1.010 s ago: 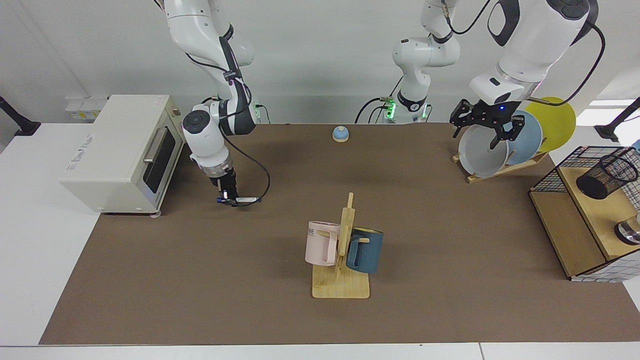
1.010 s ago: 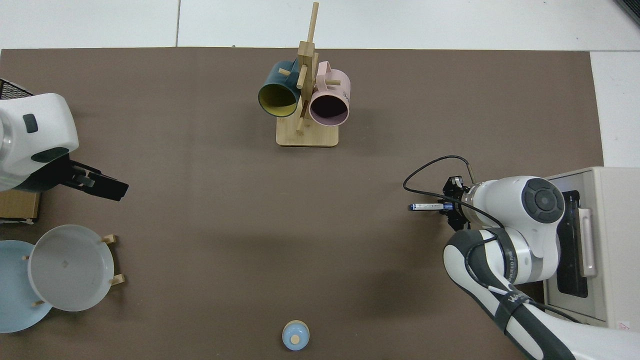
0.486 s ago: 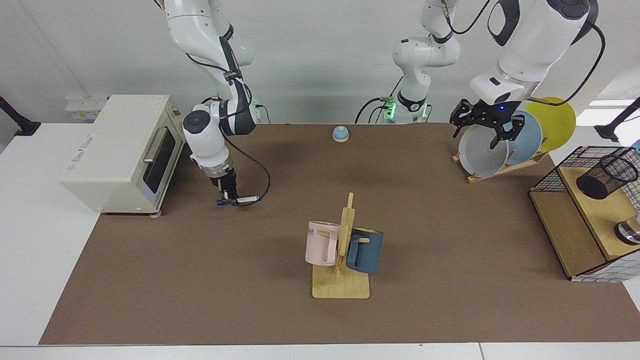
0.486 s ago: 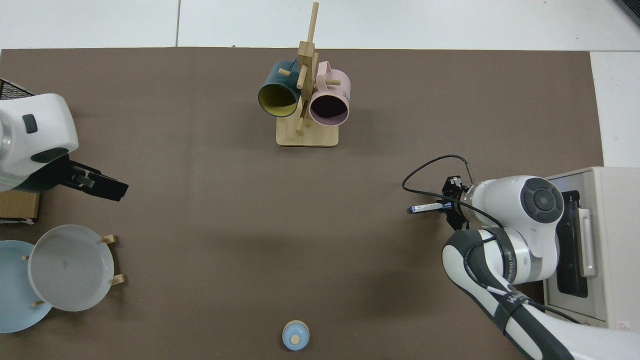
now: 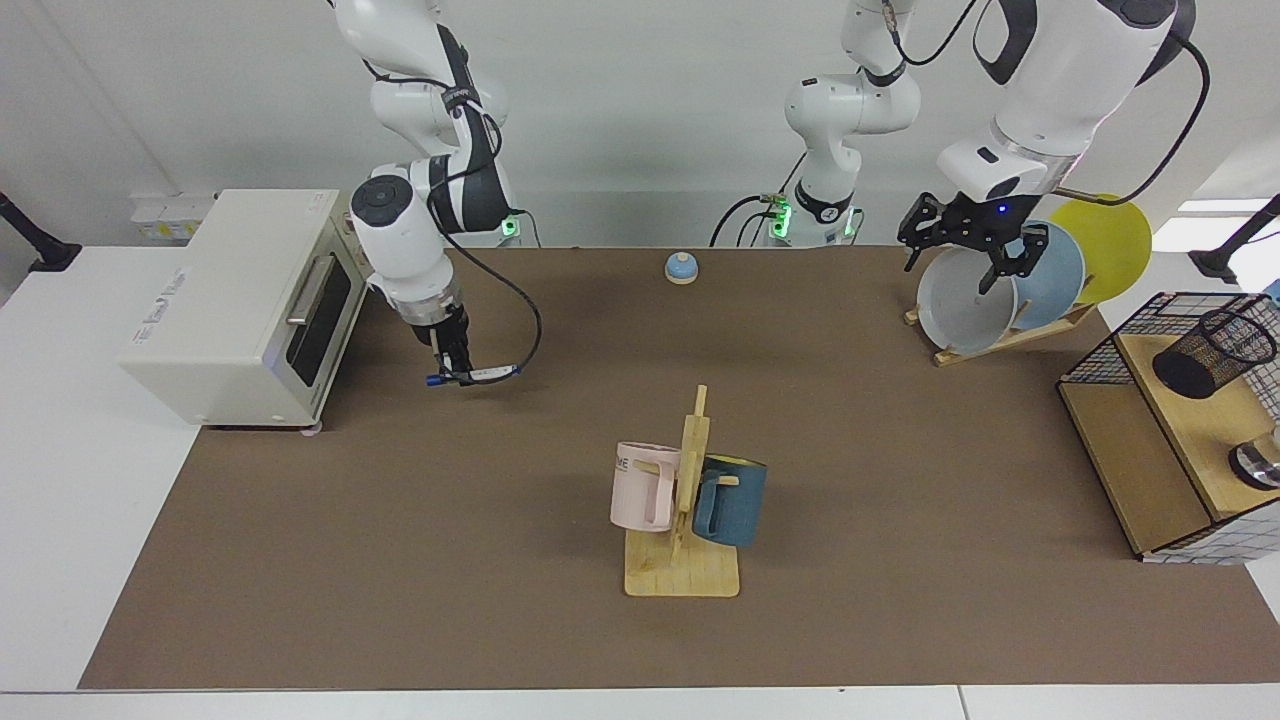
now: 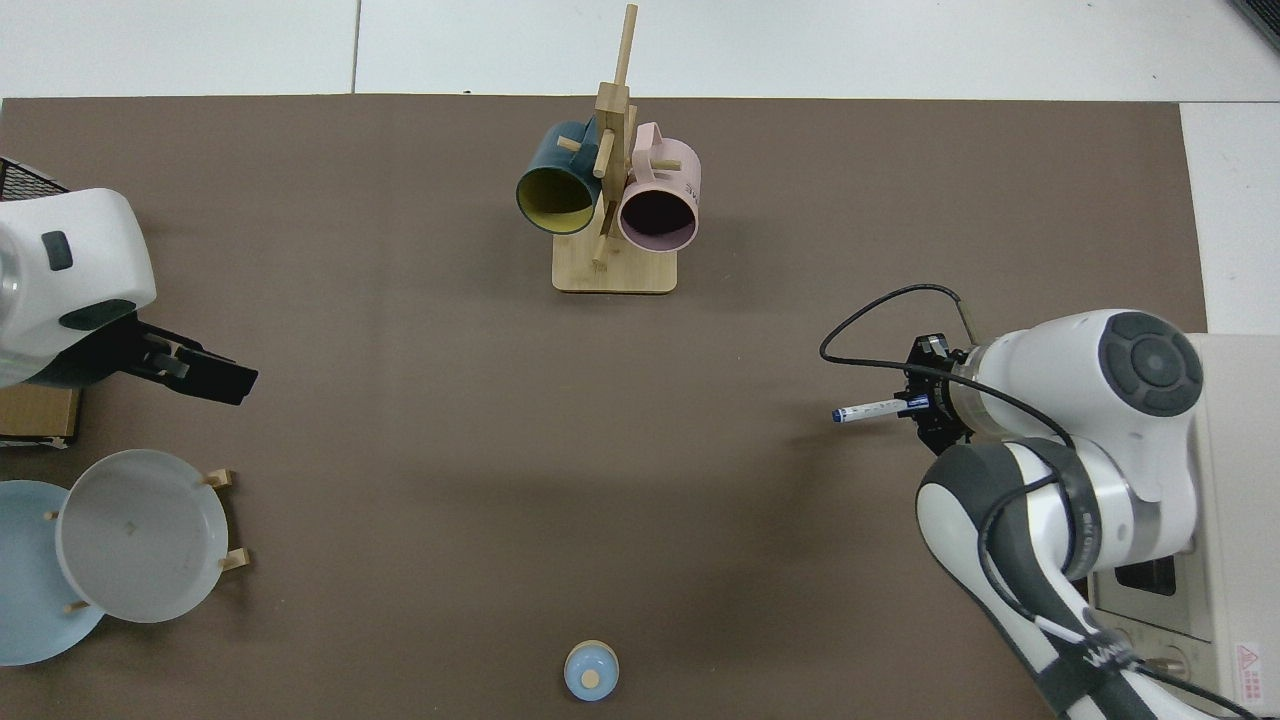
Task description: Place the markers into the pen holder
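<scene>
- Robotics lab with kitchen props
- Two Franka arms (image 5: pixel 420 230) mounted at brown-matted table (image 5: pixel 500 560)
- Staged toaster oven (image 5: pixel 240 300), mug rack (image 5: pixel 685 560), plate rack (image 5: pixel 1000 335)
- Bare white walls

I am gripping the slim white marker with blue ends (image 6: pixel 868 410) in my right gripper (image 6: pixel 912 405), holding it level above the brown mat, just beside the cream toaster oven (image 6: pixel 1235 500). My left gripper (image 6: pixel 215 374) is hanging open, well apart from that oven.
</scene>
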Robot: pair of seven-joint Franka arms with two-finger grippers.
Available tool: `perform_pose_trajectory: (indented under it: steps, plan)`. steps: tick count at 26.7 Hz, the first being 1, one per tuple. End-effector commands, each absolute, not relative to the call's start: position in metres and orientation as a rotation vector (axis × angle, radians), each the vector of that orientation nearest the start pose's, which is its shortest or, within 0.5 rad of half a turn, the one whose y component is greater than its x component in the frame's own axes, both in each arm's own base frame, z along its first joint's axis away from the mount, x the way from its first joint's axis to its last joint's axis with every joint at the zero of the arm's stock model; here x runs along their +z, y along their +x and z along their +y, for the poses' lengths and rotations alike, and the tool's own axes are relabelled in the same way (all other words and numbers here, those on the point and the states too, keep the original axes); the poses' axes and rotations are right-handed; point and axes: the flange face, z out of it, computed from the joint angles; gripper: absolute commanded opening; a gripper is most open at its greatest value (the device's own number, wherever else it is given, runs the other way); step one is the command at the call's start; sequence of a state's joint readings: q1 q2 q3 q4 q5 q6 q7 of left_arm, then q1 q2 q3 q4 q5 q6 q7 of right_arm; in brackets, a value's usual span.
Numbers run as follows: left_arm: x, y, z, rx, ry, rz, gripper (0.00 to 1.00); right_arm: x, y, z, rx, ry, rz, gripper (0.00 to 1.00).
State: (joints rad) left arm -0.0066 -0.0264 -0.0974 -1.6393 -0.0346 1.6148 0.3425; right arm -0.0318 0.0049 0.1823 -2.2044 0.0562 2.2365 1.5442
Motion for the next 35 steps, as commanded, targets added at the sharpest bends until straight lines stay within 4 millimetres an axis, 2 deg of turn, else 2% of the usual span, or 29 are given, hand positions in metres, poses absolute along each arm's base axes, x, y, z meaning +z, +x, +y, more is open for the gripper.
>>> perform_pose_trajectory:
  steps: [1,5,8,12,14,20,25,27,29,35]
  plan:
    - [0.618,0.541,-0.067,-0.039,-3.1,0.715,1.0,0.438,0.518,0.085,0.037,-2.349,2.032,0.0]
    - [0.626,0.54,-0.076,-0.065,-3.092,0.742,1.0,0.483,0.505,0.09,0.03,-2.359,2.026,0.0]
    - [0.628,0.538,-0.089,-0.071,-3.08,0.777,1.0,0.521,0.5,0.098,0.101,-2.328,2.02,0.0]
    - [0.629,0.534,-0.109,-0.074,-3.061,0.84,1.0,0.559,0.486,0.131,0.141,-2.365,1.969,0.0]
    - [0.628,0.532,-0.118,-0.069,-3.056,0.868,1.0,0.571,0.481,0.149,0.139,-2.341,1.996,0.0]
    - [0.627,0.521,-0.159,-0.066,-3.004,1.033,0.99,0.58,0.459,0.217,0.137,-2.275,2.043,0.0]
    - [0.627,0.51,-0.191,-0.073,-2.917,1.357,0.98,0.591,0.443,0.256,0.126,-2.264,2.011,0.0]
    - [0.627,0.504,-0.202,-0.075,-2.873,1.5,0.98,0.592,0.439,0.266,0.128,-2.25,2.011,0.0]
    - [0.631,0.492,-0.223,-0.078,-2.815,1.609,0.99,0.596,0.436,0.273,0.147,-2.224,1.997,0.0]
    - [0.634,0.462,-0.27,-0.068,-2.738,1.741,0.98,0.597,0.438,0.279,0.16,-2.185,1.988,0.0]
